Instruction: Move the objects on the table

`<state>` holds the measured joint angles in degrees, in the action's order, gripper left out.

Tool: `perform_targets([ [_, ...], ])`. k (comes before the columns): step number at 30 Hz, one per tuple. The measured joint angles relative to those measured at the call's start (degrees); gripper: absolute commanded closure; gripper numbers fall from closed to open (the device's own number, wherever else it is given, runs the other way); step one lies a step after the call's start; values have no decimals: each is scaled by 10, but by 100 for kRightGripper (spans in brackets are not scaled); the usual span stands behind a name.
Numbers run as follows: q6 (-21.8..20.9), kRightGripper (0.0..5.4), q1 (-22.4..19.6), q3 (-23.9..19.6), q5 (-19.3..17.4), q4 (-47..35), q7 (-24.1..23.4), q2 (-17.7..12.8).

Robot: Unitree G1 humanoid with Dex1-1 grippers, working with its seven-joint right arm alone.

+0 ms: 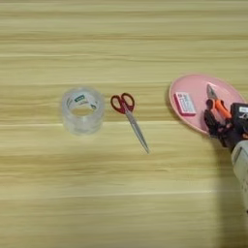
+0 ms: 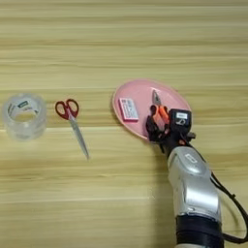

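Note:
On the table (image 1: 121,193), a shallow pink plate (image 2: 140,94) lies right of centre. A small pink-and-white rectangular piece (image 2: 128,108) rests flat in its left half. Orange-and-black-handled pliers (image 2: 158,107) lie in the right half, with the metal head pointing away from me and the handles running back into my right gripper (image 2: 162,127). The gripper sits at the plate's near right rim, right at the handle ends, and hides them. A clear wide tape roll (image 1: 83,109) lies flat far to the left.
Red-handled scissors (image 1: 128,118) lie between the tape roll and the plate, blades pointing toward me and to the right. My silver forearm (image 2: 193,189) comes up from the bottom right, with a black cable (image 2: 227,198) beside it.

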<state>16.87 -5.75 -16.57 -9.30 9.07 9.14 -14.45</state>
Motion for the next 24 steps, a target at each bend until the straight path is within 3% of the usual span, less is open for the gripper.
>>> perform_targets([
  [11, -1, 5, 2, 12, 2, -40, 5, -2],
  [24, -21, 5, 3, 6, 13, -46, 10, -16],
])
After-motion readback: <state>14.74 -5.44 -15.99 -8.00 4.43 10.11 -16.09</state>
